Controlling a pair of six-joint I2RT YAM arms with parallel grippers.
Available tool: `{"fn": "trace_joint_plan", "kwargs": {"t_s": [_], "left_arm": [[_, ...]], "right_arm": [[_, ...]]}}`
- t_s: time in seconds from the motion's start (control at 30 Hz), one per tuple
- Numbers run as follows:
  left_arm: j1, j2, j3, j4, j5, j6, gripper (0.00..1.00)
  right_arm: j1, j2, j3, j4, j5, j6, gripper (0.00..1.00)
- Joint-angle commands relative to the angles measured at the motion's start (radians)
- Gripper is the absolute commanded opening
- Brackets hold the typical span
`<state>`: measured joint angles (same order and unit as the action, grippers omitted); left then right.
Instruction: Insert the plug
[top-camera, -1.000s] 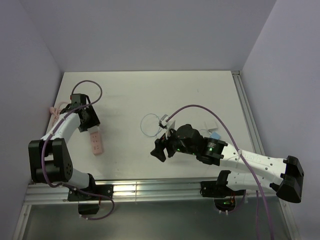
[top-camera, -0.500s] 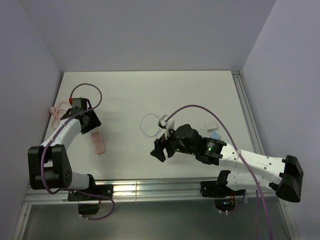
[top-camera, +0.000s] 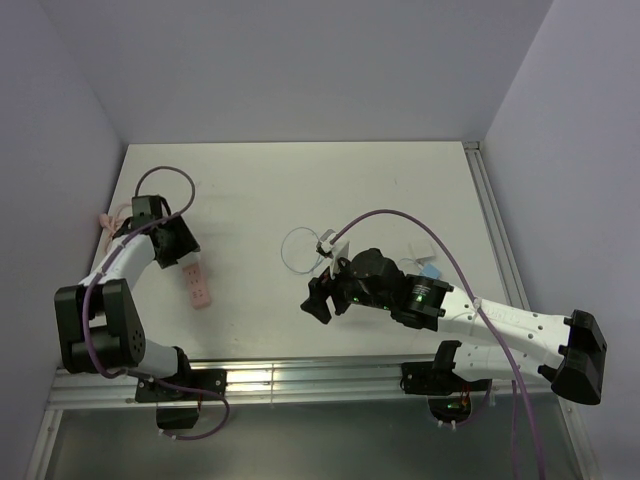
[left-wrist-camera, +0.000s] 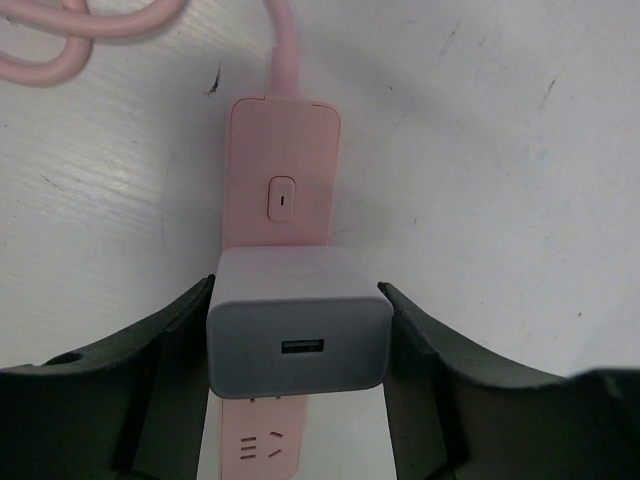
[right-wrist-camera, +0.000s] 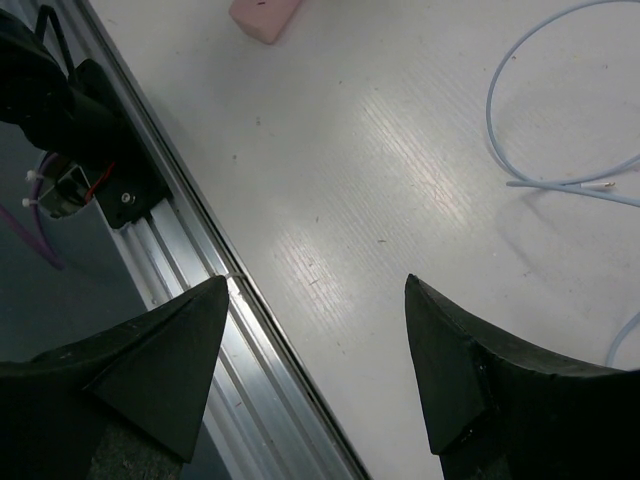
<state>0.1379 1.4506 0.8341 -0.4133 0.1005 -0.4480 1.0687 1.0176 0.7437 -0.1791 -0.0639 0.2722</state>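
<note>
Dark left fingers (left-wrist-camera: 160, 370) pressed against both sides of white adapter (left-wrist-camera: 298, 335), which sits upright on pink socket strip (left-wrist-camera: 283, 160) at left side of desk (top-camera: 350, 180); adapter's USB port faces wrist camera. Pink cord (left-wrist-camera: 284, 50) leaves strip's far end. Empty right fingers (right-wrist-camera: 150, 350) spread wide, hovering over desk's near edge beside metal rail (right-wrist-camera: 250, 380). Thin pale wire lies on desk mid-table, well apart from strip.

white arms (top-camera: 510, 325), black joints, dark grippers (right-wrist-camera: 317, 285), purple cables (top-camera: 395, 212).
</note>
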Motion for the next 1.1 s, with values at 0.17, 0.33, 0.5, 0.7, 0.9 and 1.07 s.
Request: {"fn": "trace_joint_plan", "kwargs": {"t_s": [0.17, 0.33, 0.5, 0.7, 0.9, 1.07], "left_arm": [[-0.231, 0.24, -0.085, -0.058, 0.093, -0.115, 0.0], [-0.247, 0.246, -0.109, -0.036, 0.107, -0.138, 0.0], [-0.244, 0.199, -0.107, -0.035, 0.111, -0.135, 0.0], [-0.205, 0.102, -0.079, -0.051, 0.088, -0.124, 0.43], [-0.205, 0.051, -0.075, -0.064, 0.03, -0.135, 0.87], [-0.208, 0.01, -0.056, -0.09, -0.012, -0.13, 0.99]], "right_arm": [[-0.004, -0.008, -0.006, 0.035, 0.018, -0.004, 0.78], [-0.004, -0.013, -0.004, 0.023, 0.038, -0.007, 0.78], [-0.004, -0.017, -0.003, 0.021, 0.042, -0.008, 0.78], [-0.004, 0.002, 0.008, 0.018, 0.035, -0.01, 0.78], [-0.004, 0.013, 0.02, 0.003, 0.039, -0.016, 0.78], [-0.004, 0.029, 0.025, -0.002, 0.044, -0.016, 0.78]]}}
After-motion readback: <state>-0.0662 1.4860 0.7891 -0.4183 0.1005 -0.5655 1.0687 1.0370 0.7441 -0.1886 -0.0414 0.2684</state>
